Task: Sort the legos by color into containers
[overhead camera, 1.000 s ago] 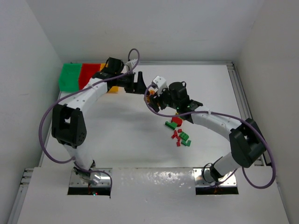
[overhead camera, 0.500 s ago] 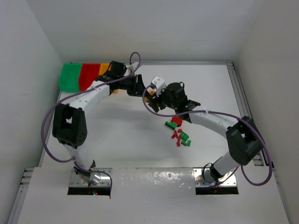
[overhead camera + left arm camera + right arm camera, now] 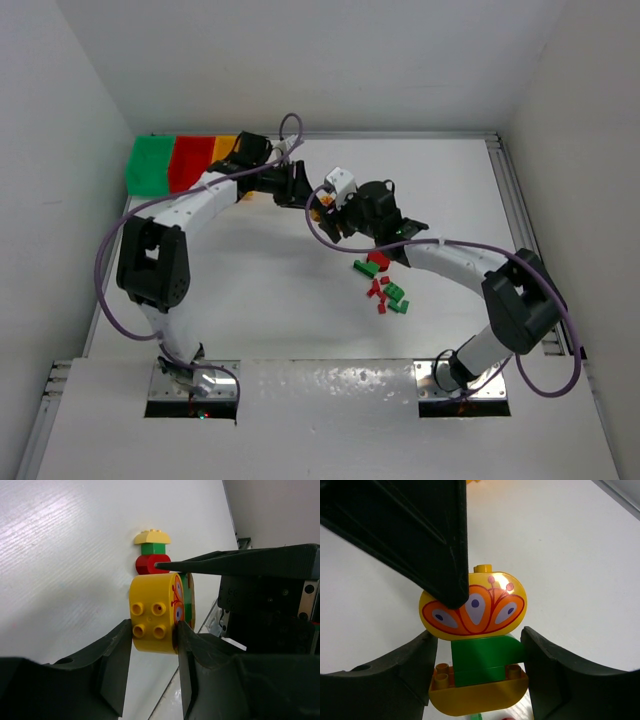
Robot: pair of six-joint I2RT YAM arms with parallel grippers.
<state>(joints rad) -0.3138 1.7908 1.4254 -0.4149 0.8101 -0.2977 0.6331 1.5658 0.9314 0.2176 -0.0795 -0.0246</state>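
Observation:
Both grippers hold one lego stack above the table. My left gripper is shut on its yellow rounded brick with an orange butterfly print. My right gripper is shut on the green brick and the yellow half-round base under that printed brick. In the top view the left gripper and right gripper meet tip to tip. Loose red and green legos lie below them. The green, red and yellow-orange bins stand at the back left, the last partly hidden by the left arm.
A small yellow, green and red stack stands on the table beyond the left gripper. The right gripper's finger crosses the left wrist view. A metal rail runs along the table's right edge.
The two grippers have barely moved. They still meet on the lego stack.

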